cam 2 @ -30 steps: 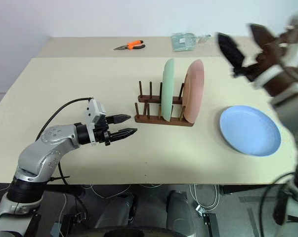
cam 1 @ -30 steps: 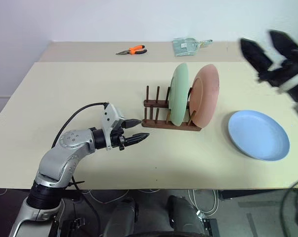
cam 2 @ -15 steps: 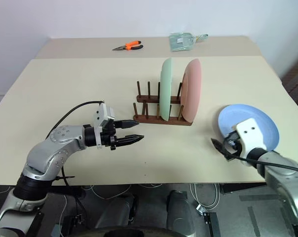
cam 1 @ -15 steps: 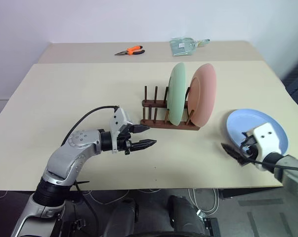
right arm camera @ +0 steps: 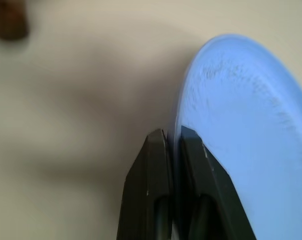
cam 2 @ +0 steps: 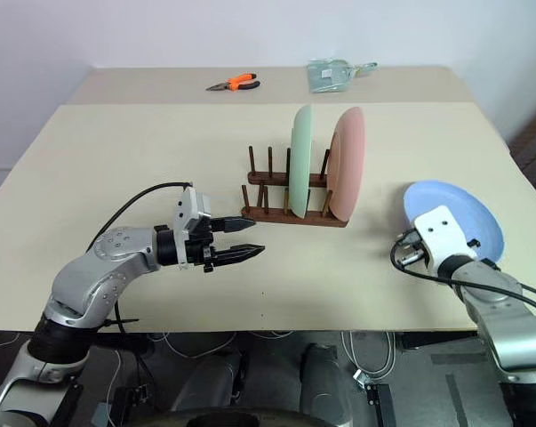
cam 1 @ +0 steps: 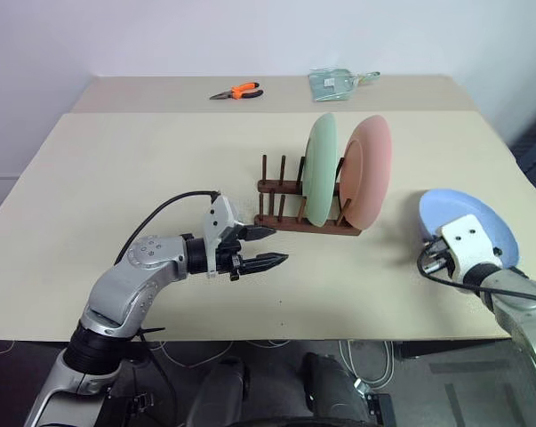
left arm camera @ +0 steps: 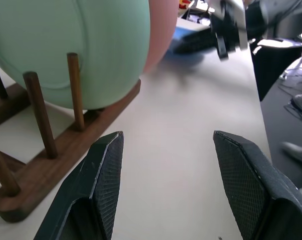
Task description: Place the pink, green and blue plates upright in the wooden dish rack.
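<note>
The left pincer (cam 2: 246,238) hovers with fingers parted above the beige surface (cam 2: 116,151), its tips pointing at the wooden dish rack (cam 2: 290,212) just beyond. A green plate (cam 2: 301,160) and a pink plate (cam 2: 348,163) stand upright in the rack. Well to the right, the right arm's wrist covers the near edge of the blue plate (cam 2: 459,213). Orange pliers (cam 2: 233,84) lie far behind.

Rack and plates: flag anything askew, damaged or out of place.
Nothing looks damaged. The green plate and pink plate stand upright in the rack. The blue plate is outside it on the table, its near rim pinched by the right gripper.
</note>
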Controlling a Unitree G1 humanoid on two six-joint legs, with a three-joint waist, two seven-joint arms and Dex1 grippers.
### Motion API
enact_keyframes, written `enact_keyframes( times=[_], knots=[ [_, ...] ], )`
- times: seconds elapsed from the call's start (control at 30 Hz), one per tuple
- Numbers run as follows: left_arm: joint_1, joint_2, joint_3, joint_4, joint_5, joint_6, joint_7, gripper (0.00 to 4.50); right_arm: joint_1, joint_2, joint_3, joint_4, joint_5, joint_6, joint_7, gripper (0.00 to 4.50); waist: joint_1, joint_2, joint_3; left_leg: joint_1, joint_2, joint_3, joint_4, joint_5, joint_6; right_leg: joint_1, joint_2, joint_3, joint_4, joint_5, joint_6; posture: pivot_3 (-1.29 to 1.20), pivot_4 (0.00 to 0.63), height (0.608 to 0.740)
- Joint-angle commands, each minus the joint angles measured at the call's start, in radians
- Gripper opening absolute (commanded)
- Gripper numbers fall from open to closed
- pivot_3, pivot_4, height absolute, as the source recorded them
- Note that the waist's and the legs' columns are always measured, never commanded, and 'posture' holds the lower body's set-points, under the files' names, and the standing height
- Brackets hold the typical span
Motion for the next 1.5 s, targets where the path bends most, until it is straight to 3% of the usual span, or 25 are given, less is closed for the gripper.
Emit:
enact_keyframes(
  times=[0.03,0.2,0.33,0.43,0.57,0.87,1.3,1.5],
  knots=[
    [-0.016,0.001,0.075,0.032,0.007,-0.033,0.038,2.94,-0.193,0.046,-0.163,-0.122,0.159,-0.001,-0.018,0.05,-0.001,0.001,0.0,0.0,0.0,0.0,0.0,0.0,0.0,0.0,0.0,0.0,0.0,0.0,0.0,0.0,0.15,0.74],
    [0.014,0.054,0.158,0.128,0.062,-0.117,0.059,2.94,-0.64,0.165,-0.284,-0.182,0.767,0.14,-0.204,0.05,-0.007,0.001,0.001,-0.001,0.001,-0.003,-0.001,0.0,0.0,-0.001,0.001,-0.001,0.001,0.003,-0.004,0.0,0.15,0.74],
    [0.043,0.071,0.188,0.189,0.105,-0.199,0.061,2.94,-0.794,0.257,-0.209,-0.196,1.121,0.132,-0.4,0.05,0.002,-0.003,-0.001,-0.001,0.001,-0.007,-0.004,0.0,0.0,0.0,0.001,-0.005,0.0,0.002,-0.003,0.0,0.15,0.74],
    [0.059,0.07,0.229,0.225,0.102,-0.246,0.062,2.94,-0.83,0.379,-0.095,-0.187,1.263,0.095,-0.577,0.05,0.0,-0.003,-0.001,-0.001,0.0,-0.007,-0.003,0.0,0.0,-0.001,-0.001,-0.003,0.0,0.002,-0.003,0.0,0.15,0.74],
    [0.086,0.076,0.254,0.245,0.1,-0.289,0.046,2.94,-0.811,0.515,0.031,-0.149,1.315,0.055,-0.753,0.05,-0.001,-0.002,0.0,0.0,0.0,-0.007,-0.003,0.0,0.0,-0.002,-0.001,-0.003,0.001,0.002,-0.004,0.0,0.15,0.74],
    [0.12,0.073,0.256,0.227,0.102,-0.296,0.051,2.94,-0.781,0.644,0.136,-0.078,1.372,0.006,-0.97,0.05,-0.016,-0.002,0.0,-0.001,0.0,-0.006,-0.004,0.0,-0.001,-0.005,0.001,-0.003,0.004,0.004,-0.001,0.0,0.15,0.74],
    [0.109,0.064,0.235,0.225,0.105,-0.28,0.055,2.94,-0.755,0.687,0.16,0.007,1.386,-0.009,-1.041,0.05,-0.022,-0.001,0.0,-0.001,0.0,-0.005,-0.004,0.0,-0.001,-0.006,0.002,-0.002,0.005,0.004,-0.001,0.0,0.15,0.74],
    [0.113,0.063,0.227,0.217,0.108,-0.276,0.059,2.94,-0.771,0.693,0.164,0.11,1.316,0.003,-1.049,0.05,-0.022,-0.001,0.0,-0.001,0.0,-0.005,-0.004,0.0,-0.001,-0.006,0.002,-0.002,0.005,0.004,-0.001,0.0,0.15,0.74]
  ],
)
